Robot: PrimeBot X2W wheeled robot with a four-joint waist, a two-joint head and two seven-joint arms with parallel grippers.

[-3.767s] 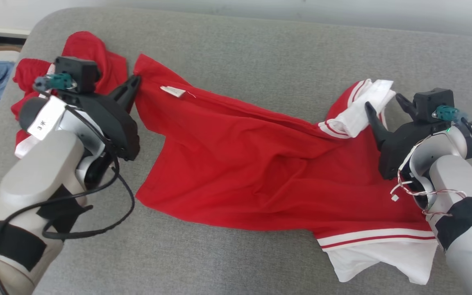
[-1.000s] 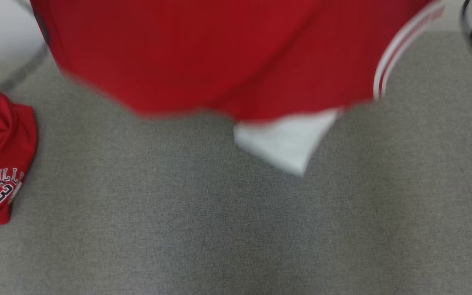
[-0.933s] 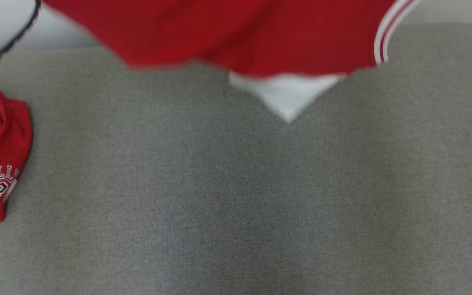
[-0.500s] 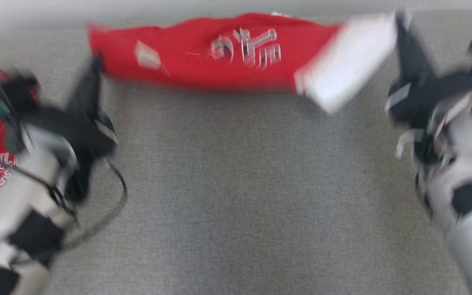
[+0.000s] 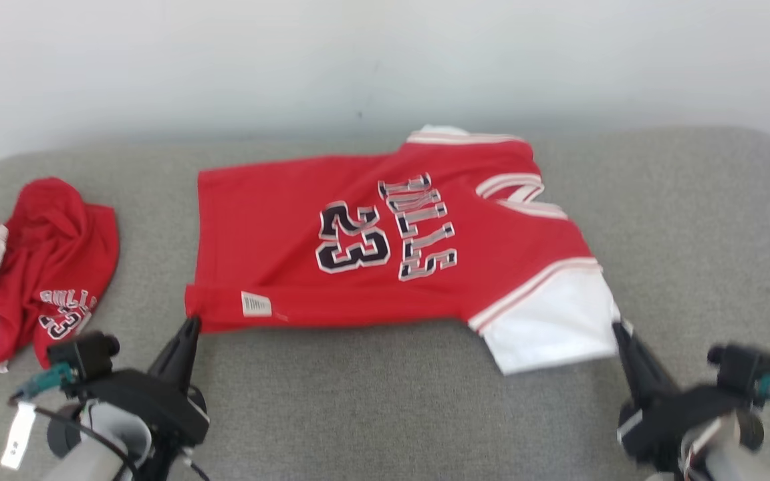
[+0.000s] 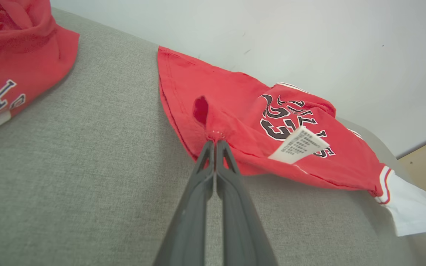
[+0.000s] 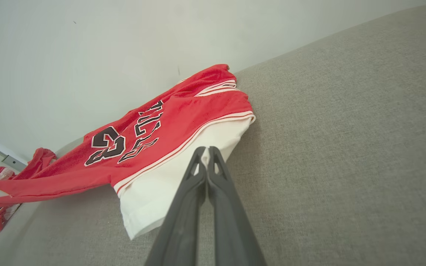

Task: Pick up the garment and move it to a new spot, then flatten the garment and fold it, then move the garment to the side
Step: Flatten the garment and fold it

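Observation:
The garment (image 5: pixel 271 234), a red jersey with "23" and lettering face up and a white sleeve (image 5: pixel 552 327), lies spread across the far half of the grey cushion (image 5: pixel 385 414). My left gripper (image 5: pixel 191 323) is shut on the near left hem corner, close to the white label (image 5: pixel 256 304). The left wrist view has the fingertips of my left gripper (image 6: pixel 215 142) pinching a fold of red cloth (image 6: pixel 235 99). My right gripper (image 5: pixel 619 329) is shut on the white sleeve's outer edge. In the right wrist view, the right gripper (image 7: pixel 205 149) pinches that sleeve (image 7: pixel 168 177).
A second red jersey (image 5: pixel 31 267) lies crumpled at the cushion's left end, also in the left wrist view (image 6: pixel 13 55). A pale wall (image 5: pixel 385 60) rises right behind the cushion. Bare grey fabric stretches along the front and to the right (image 5: pixel 706 220).
The garment hung in the air before the camera a second ago; it now lies spread, print up. Both grippers have come down and toward the front, still holding its corners. The head camera shifted too.

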